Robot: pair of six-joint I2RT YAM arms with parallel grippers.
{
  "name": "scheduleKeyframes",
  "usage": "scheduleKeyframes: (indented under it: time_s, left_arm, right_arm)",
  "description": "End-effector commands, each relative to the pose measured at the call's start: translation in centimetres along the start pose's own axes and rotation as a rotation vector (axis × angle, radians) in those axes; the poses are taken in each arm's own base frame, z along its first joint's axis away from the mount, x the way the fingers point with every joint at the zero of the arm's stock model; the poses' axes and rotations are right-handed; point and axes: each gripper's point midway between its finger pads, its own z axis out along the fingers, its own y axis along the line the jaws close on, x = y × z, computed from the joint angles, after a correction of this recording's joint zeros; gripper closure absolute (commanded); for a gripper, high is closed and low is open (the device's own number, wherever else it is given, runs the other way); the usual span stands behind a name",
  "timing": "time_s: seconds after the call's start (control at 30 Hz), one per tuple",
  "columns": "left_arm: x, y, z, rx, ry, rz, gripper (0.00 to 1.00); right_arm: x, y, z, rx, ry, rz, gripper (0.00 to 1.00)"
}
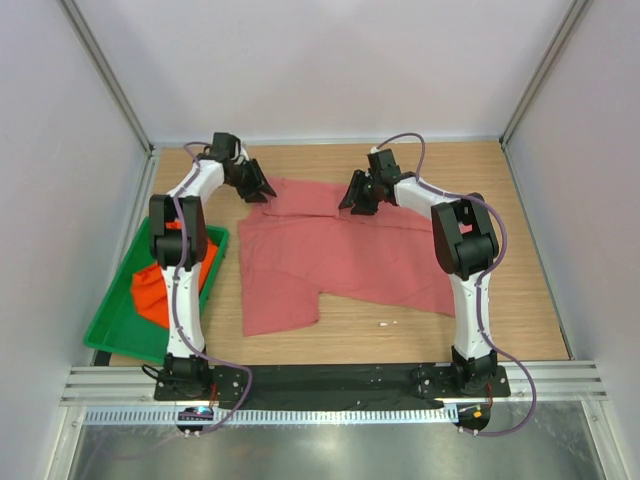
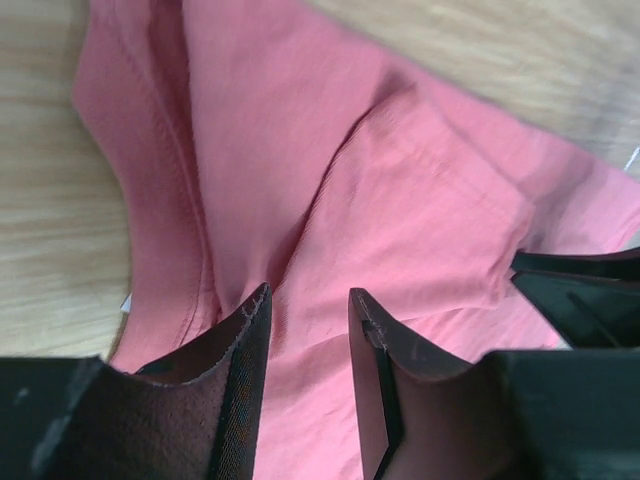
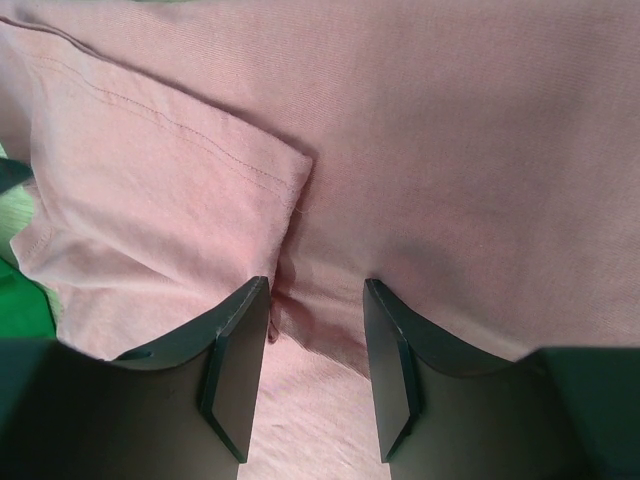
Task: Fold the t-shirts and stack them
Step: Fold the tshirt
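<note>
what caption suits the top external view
Left gripper and right gripper at the far edge of the pink t-shirt; orange t-shirt lies in the green tray.

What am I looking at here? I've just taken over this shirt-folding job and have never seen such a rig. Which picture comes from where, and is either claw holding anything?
These are two robot arms bolted at the near edge of a wooden table. The wide picture looks down from above and behind them. The two close-ups come from a camera on each wrist, with that arm's own dark fingers at the bottom.

A pink t-shirt lies spread on the table. An orange t-shirt lies crumpled in a green tray on the left.

The left gripper and the right gripper are both at the pink shirt's far edge. In each close-up the jaws stand apart over the cloth, so neither appears to be holding anything.
</note>
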Motion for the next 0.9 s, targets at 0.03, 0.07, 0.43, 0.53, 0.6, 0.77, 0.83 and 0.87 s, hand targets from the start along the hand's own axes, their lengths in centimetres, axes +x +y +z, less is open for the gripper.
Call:
scheduleKeyframes:
  time_s: [0.03,0.07,0.43,0.53,0.6,0.77,0.83,0.87]
  left_arm:
    - [-2.3,-1.2,-0.4,0.040,-0.044,0.008,0.62]
    - [-2.0,-1.0,-0.1,0.036,-0.035,0.004,0.63]
    - [-1.0,-1.0,0.9,0.080,0.016,-0.002,0.63]
    - [-1.3,-1.4,0.2,0.086,-0.010,0.007,0.75]
    - [-1.5,-1.4,-0.2,0.074,-0.033,0.009,0.81]
    - [-1.9,-2.4,-1.8,0.063,-0.077,0.023,0.89]
    - [-1.8,-2.4,-2.0,0.059,-0.075,0.021,0.91]
    - [-1.8,-2.4,-2.1,0.055,-0.074,0.018,0.94]
  right_arm:
    - [0.3,-2.3,0.3,0.086,0.018,0.013,0.51]
    - [0.4,-2.3,0.3,0.086,0.019,0.012,0.51]
    - [0.6,-2.2,0.8,0.070,0.028,0.027,0.52]
    - [0.5,-2.2,0.7,0.069,0.027,0.028,0.52]
    - [0.6,-2.3,0.7,0.071,0.027,0.026,0.52]
    - [0.6,-2.3,0.8,0.072,0.029,0.029,0.52]
    - [0.7,-2.3,0.9,0.072,0.031,0.027,0.52]
    - [0.7,-2.4,0.9,0.072,0.031,0.028,0.52]
